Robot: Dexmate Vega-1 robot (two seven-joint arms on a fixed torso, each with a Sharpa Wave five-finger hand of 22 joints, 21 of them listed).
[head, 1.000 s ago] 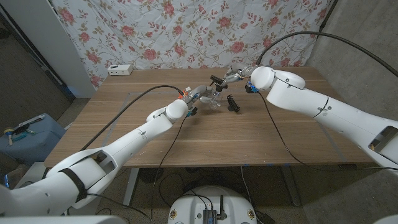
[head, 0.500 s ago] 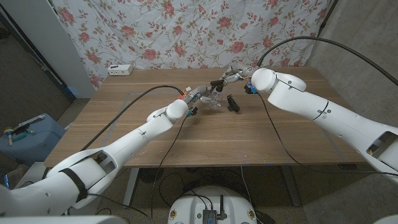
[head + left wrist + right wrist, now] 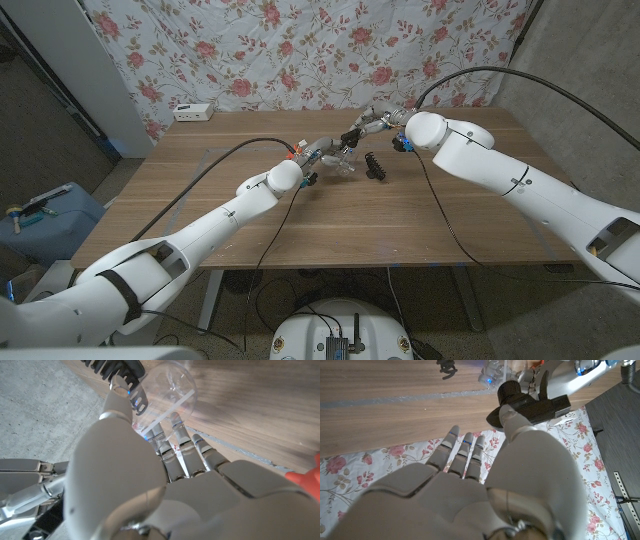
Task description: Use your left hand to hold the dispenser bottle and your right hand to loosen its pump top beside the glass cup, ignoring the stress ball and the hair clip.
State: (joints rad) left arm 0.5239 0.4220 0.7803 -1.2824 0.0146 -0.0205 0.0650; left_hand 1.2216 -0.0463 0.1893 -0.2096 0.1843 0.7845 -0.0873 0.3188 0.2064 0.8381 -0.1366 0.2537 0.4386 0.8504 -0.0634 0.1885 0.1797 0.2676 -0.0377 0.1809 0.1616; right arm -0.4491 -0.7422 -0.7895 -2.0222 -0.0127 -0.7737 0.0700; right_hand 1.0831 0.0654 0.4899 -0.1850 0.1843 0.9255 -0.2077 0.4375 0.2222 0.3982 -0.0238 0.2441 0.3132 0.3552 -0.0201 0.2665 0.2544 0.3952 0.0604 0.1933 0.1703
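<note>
Since a second ago, we see our right arm has edged slightly inward toward the bottle, while our left arm has kept its place.

From the head view, our left hand (image 3: 318, 152) grips the dispenser bottle (image 3: 335, 153) near the middle of the wooden table (image 3: 200, 200). Our right hand (image 3: 375, 121) sits just beyond the bottle with its fingers at the black pump top (image 3: 350, 132); we cannot tell from here whether they close on it. The black hair clip (image 3: 375, 166) lies just beside the left hand, on the right arm's side. A white box (image 3: 194, 112) rests at the far edge, well apart.

From the left wrist view, our left hand (image 3: 165, 475) has its fingers (image 3: 176, 435) wrapped against the clear bottle, with the hair clip (image 3: 112, 367) beside it.

From the right wrist view, our right hand (image 3: 465, 485) shows fingers (image 3: 465, 452) stretched out, thumb reaching to the pump top (image 3: 512, 392).
</note>
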